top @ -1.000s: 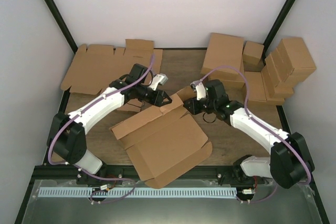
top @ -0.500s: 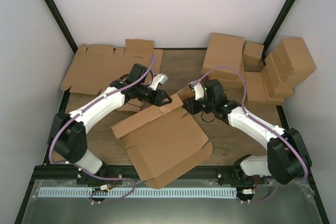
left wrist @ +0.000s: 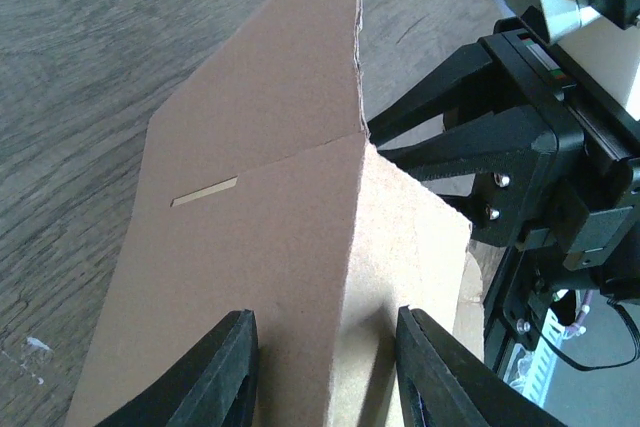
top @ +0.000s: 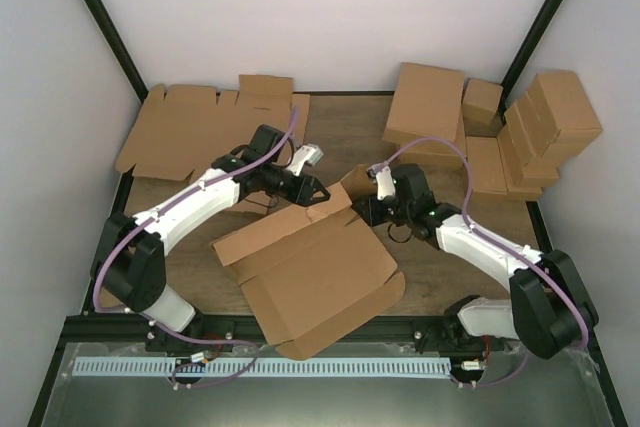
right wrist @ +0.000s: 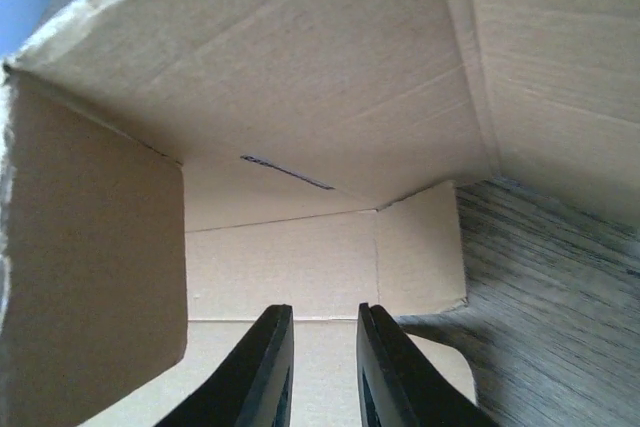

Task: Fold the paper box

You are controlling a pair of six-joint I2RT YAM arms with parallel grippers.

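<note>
The paper box (top: 310, 267) lies half folded in the middle of the table, its far wall raised. The left gripper (top: 318, 192) is at the far wall's outer corner. In the left wrist view its jaws (left wrist: 325, 372) stand apart astride the folded corner of the box (left wrist: 250, 247), with no clear contact. The right gripper (top: 358, 209) reaches in from the right end. In the right wrist view its fingers (right wrist: 325, 372) have a narrow gap with nothing in it and point into the box interior (right wrist: 290, 257), where a side flap (right wrist: 90, 267) stands at the left.
A stack of flat cardboard blanks (top: 200, 127) lies at the back left. Several closed brown boxes (top: 500, 132) are piled at the back right. Bare wooden table (top: 350, 132) shows between them. The right arm's black gripper (left wrist: 500, 147) is close beside the left one.
The right gripper has shifted slightly nearer and lower at the box's right end, its jaws a touch wider. The left gripper has hardly moved at the raised wall.
</note>
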